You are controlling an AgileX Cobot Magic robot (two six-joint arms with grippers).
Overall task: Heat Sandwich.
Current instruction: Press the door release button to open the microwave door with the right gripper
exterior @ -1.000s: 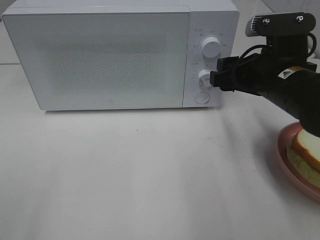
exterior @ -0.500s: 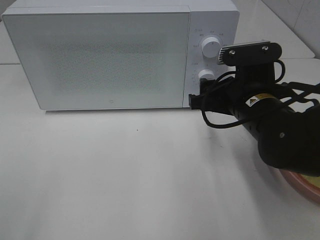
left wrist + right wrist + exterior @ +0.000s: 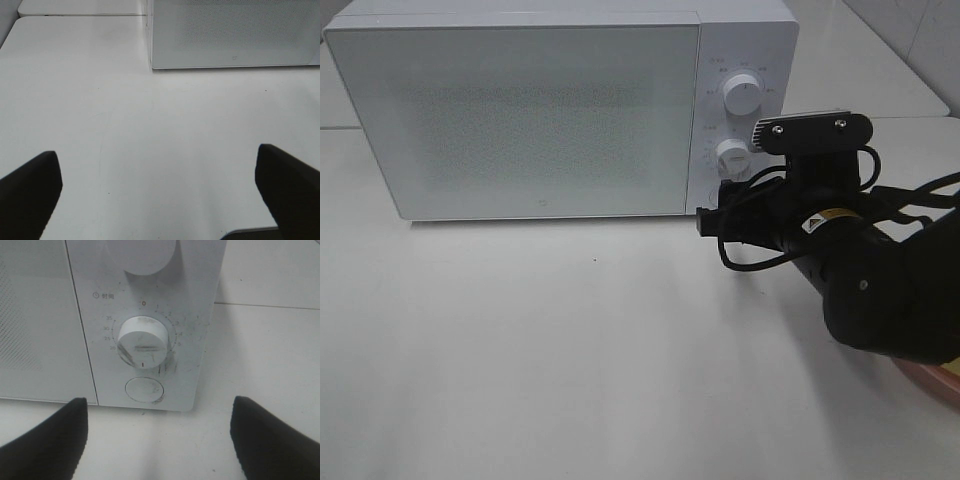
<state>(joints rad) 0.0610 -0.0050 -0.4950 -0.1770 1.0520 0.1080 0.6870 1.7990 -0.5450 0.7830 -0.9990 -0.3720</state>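
The right hand (image 3: 157, 405), fingers apart and empty, faces a white microwave (image 3: 520, 110), level with its round button (image 3: 143, 389) at six o'clock from the timer dial (image 3: 143, 341). The left hand (image 3: 155, 150) is spread wide over the surface (image 3: 150, 115).

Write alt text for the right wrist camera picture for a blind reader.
A white microwave's control panel seen close: a round timer dial above a round button, part of a second dial higher up. Two dark jaws stand wide apart nearest the camera, holding nothing.

plate (image 3: 948, 386) mostly behind arm (image 3: 885, 295), upper dial (image 3: 145, 255) cropped
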